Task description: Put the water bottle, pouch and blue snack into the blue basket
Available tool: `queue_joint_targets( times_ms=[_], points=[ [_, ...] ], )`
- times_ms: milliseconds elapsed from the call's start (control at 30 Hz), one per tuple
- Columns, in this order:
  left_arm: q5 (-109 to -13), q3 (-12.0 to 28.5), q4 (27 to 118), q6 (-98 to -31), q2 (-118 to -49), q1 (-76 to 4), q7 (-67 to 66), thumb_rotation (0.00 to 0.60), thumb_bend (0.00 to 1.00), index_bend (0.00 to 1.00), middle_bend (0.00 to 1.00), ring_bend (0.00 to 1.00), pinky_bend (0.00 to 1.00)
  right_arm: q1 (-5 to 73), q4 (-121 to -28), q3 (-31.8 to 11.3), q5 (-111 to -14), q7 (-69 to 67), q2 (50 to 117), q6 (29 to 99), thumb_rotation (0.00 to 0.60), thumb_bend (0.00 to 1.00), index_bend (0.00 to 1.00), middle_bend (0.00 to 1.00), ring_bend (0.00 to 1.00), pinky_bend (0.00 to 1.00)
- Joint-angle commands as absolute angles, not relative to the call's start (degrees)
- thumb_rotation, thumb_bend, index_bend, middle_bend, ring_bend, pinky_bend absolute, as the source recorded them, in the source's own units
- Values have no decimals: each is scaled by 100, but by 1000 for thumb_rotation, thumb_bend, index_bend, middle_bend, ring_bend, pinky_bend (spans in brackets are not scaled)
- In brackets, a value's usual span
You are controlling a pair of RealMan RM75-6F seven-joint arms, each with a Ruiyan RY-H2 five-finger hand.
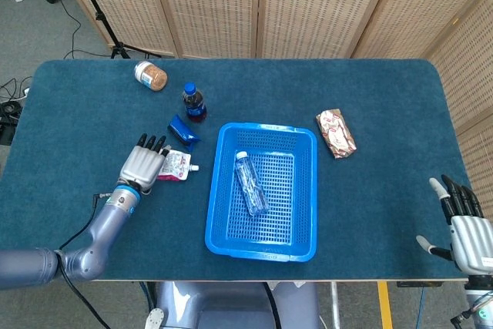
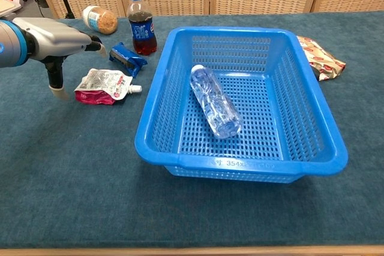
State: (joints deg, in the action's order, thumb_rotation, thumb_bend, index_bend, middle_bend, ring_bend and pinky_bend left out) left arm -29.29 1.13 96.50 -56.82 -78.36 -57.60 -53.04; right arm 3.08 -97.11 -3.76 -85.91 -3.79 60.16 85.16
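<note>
Chest view: pink-and-white spouted pouch lies flat beside empty, spread-fingered left hand.

- Water bottle: clear plastic, white cap, lying on its side on the floor of the blue basket, cap end toward the far left corner.
- Blue basket: rectangular, perforated plastic, upright on the desk.
- Pouch: pink and white spouted pack, lying flat on the desk left of the basket, spout pointing toward it.
- Blue snack: small dark-blue wrapped pack, on the desk just beyond the pouch, outside the basket.
</note>
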Motion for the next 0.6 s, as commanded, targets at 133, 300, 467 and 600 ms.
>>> queue_joint_targets(
  times_ms=[133,300,467,600],
  points=[
    [-2822,150,9248,-5640,-8136,-5839,-5258,600,109,133,0,0,37,315,-9707,-380,-8585,-410,6013,8505,600,156,8,0,0,0],
    [-2668,157,8886,-5544,-8380,-5889,-5245,600,113,140,0,0,37,319,-9685,-389,-8568,-450,6017,8499,600,156,8,0,0,0],
    [-2487,229,8470,-5452,-8655,-5929,-5181,600,122,157,0,0,37,323,-9666,-398,-8547,-471,6019,8489,600,156,8,0,0,0],
    [-2437,213,8226,-5359,-8835,-5962,-5195,600,126,185,0,0,37,327,-9662,-400,-8536,-474,6021,8478,600,156,8,0,0,0]
  ],
)
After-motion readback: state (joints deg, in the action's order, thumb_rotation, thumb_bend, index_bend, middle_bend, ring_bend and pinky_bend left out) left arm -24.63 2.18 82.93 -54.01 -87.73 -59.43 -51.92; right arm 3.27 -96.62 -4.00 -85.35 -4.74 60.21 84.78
